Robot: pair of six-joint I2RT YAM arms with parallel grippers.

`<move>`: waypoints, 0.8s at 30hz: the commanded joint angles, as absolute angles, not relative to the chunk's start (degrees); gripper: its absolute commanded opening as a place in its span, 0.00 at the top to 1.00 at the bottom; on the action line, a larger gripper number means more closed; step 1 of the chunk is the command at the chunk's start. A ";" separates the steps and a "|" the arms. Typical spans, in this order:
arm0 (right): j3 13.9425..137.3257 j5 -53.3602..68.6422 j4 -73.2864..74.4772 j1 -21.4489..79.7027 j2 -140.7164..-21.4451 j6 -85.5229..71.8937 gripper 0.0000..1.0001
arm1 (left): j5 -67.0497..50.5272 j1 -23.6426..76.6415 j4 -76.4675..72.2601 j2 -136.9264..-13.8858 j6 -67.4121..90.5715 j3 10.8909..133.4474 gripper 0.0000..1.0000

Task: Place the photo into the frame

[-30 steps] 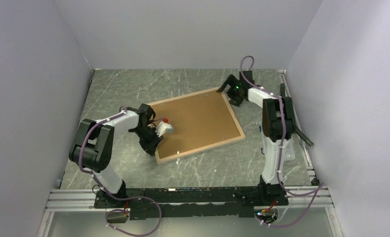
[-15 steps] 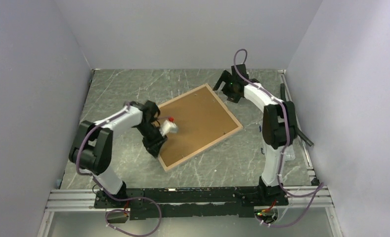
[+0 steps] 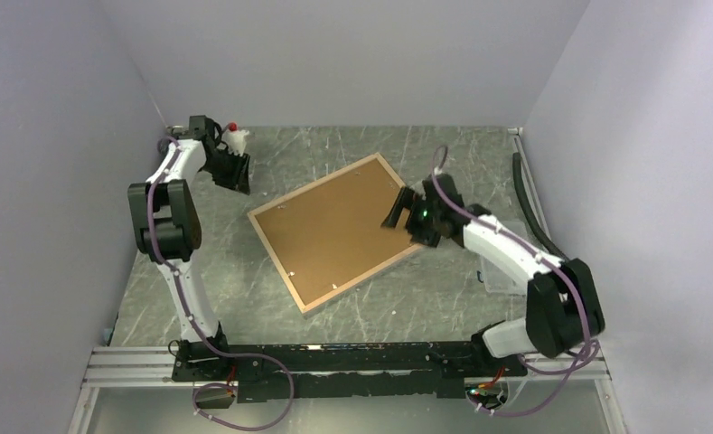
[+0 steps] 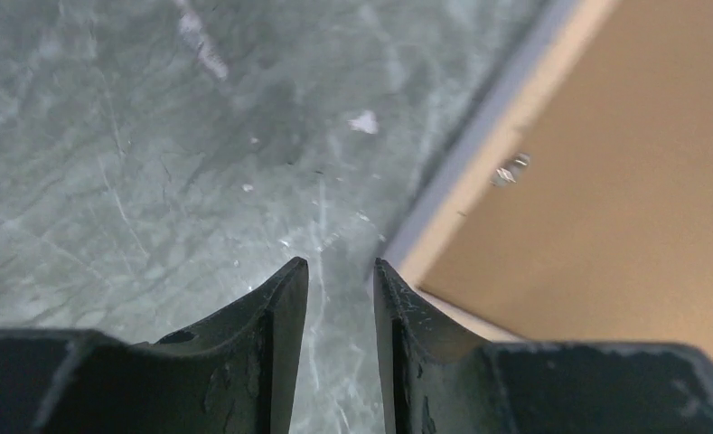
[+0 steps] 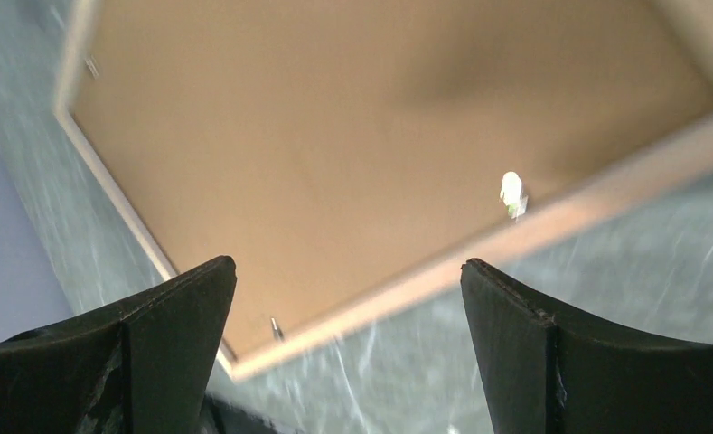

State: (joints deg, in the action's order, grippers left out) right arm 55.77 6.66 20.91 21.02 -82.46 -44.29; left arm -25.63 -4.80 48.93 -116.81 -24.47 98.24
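Observation:
The frame lies back up and skewed on the table, its pale wood rim around a brown backing board. The photo is out of view. My left gripper hangs at the far left back corner, away from the frame. In the left wrist view its fingertips stand a little apart over bare table with nothing between them, beside a corner of the frame. My right gripper is wide open above the frame's right side. Below its fingertips are the rim and the board.
Grey walls close in the table on the left, back and right. A black cable runs along the right wall. An aluminium rail with the arm bases lines the near edge. Small metal tabs sit along the frame's inner edge.
The left arm left the frame's left edge and swung to the far left corner, its jaws parting slightly. The frame turned on the table. The right gripper moved from the far corner to the right side.

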 commanded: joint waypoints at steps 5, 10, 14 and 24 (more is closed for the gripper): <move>38.00 13.73 15.58 31.00 -71.08 -54.61 0.00 | -26.79 -4.75 43.56 -125.82 -12.05 103.42 0.64; 33.31 15.92 10.52 31.82 -70.79 -56.33 0.00 | -31.77 -4.68 45.81 -127.71 -14.27 100.75 0.69; 36.00 15.71 11.29 31.69 -73.57 -54.45 0.00 | -34.20 -4.21 48.15 -125.11 -18.39 95.29 0.72; 36.61 17.83 7.33 24.36 -80.05 -52.05 0.00 | -37.41 -2.27 51.31 -114.77 -28.64 76.17 0.73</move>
State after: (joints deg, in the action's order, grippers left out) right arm 35.66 16.95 11.90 27.77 -78.41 -53.45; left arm -35.44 -3.70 46.28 -117.73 -22.79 81.34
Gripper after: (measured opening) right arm 0.998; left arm 0.273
